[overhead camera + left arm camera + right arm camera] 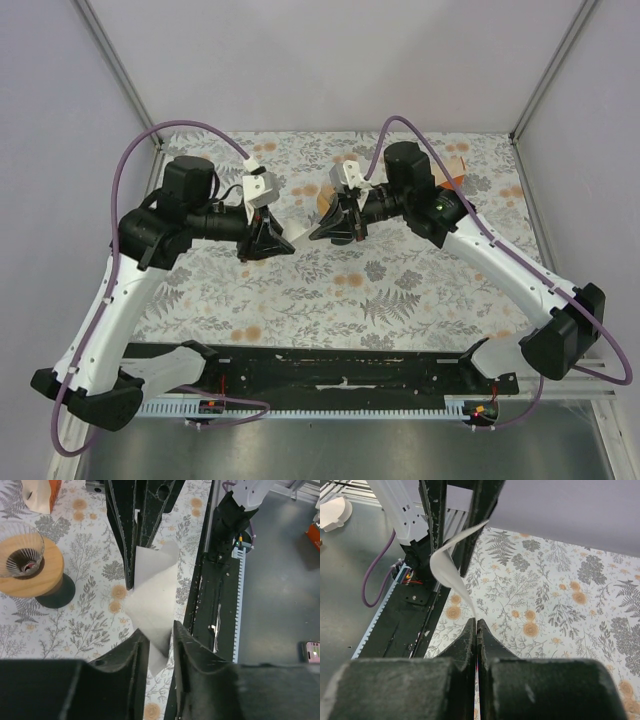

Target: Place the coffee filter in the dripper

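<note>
The coffee filter [152,605], a thin white paper sheet, hangs in the air between the two grippers over the flowered table. My right gripper [476,622] is shut on one edge of the filter [451,567], which curls away toward the left arm's fingers [436,525]. My left gripper [159,630] is closing, with the filter's other corner in the gap between its jaws. From above, the left gripper [283,245] and the right gripper [318,232] meet tip to tip at mid-table. The dripper [30,572] stands on a dark base near the middle of the table, partly hidden behind the right gripper in the top view [322,200].
An orange-and-white box [40,492] lies beyond the dripper, at the back right in the top view [455,165]. The black mounting rail [210,605] runs along the table's near edge. Purple cables [150,140] loop above both arms.
</note>
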`<state>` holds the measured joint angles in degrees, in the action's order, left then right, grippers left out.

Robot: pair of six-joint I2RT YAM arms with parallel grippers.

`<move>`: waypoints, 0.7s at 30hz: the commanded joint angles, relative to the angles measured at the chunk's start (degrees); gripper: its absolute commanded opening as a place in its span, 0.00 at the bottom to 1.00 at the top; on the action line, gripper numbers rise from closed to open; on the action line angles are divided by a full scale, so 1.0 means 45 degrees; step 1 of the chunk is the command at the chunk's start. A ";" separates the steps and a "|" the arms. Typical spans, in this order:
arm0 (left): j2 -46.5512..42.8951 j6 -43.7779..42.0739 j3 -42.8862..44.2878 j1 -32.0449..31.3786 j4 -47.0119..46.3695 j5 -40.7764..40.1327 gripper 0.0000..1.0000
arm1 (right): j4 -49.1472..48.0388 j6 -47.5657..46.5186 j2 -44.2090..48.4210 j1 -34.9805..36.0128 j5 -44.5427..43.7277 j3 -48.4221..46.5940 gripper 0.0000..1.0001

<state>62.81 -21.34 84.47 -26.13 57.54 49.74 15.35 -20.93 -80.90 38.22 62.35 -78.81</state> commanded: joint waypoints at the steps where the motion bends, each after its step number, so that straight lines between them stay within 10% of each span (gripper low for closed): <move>1: 0.0047 0.1071 0.0916 -0.0053 -0.0696 0.0901 0.24 | 0.0435 -0.0506 0.0166 -0.0016 -0.0592 -0.0554 0.00; 9: -0.0051 0.1383 0.0996 -0.0053 -0.0930 0.0142 0.02 | 0.0494 -0.0037 -0.0126 -0.0114 -0.1062 -0.0807 0.00; 21: -0.0304 0.0681 0.1541 -0.0053 -0.1886 -0.3763 0.02 | 0.0708 0.0022 0.0302 -0.0133 -0.0925 -0.0379 0.00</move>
<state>63.05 -17.45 87.81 -26.13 54.02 39.97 18.22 -21.45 -81.34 37.74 58.15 -79.90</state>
